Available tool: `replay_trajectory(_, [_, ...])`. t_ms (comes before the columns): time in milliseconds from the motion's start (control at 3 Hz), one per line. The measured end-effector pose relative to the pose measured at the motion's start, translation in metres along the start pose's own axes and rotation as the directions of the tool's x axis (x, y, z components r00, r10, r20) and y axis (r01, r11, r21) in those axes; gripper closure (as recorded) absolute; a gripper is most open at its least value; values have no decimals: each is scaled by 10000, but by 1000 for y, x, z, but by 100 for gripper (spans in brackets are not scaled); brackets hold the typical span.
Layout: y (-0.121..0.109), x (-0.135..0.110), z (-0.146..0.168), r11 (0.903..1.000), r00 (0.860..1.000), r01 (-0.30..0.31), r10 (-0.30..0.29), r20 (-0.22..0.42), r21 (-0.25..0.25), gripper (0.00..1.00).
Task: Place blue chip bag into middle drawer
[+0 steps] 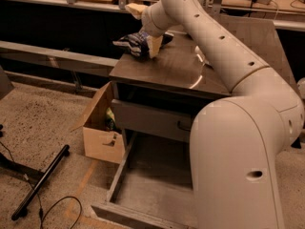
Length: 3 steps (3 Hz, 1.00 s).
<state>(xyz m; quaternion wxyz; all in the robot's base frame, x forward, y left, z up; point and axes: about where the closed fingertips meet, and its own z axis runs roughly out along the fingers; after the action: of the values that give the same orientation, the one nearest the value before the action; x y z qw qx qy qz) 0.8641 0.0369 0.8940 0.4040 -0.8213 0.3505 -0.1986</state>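
Observation:
The blue chip bag [132, 43] is a crumpled dark blue foil bag at the front left corner of the cabinet top, partly past its left edge. My gripper [148, 43] is at the bag, with a cream finger [154, 46] against its right side, and is still wide open. The middle drawer [147, 119] is the grey front panel under the top. Its black handle [184, 126] shows just left of my arm. The drawer below it [152, 185] is pulled far out and shows no handle.
A clear bottle [200, 57] lies on the cabinet top [167, 70], mostly behind my arm. An open cardboard box [97, 130] stands on the floor left of the cabinet. A black bar [40, 182] and a cable [52, 209] lie on the floor at left.

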Motion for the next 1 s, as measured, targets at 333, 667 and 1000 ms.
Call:
replay_trajectory(333, [0,-4,4,10000,9998,59,-58,214,-41,18])
replay_trajectory(667, [2,-9,7,9998,9986,143,-135,503,-146,41])
replay_trajectory(1000, [3,-14,10,9994,9968,225,-204,770,-263,64])
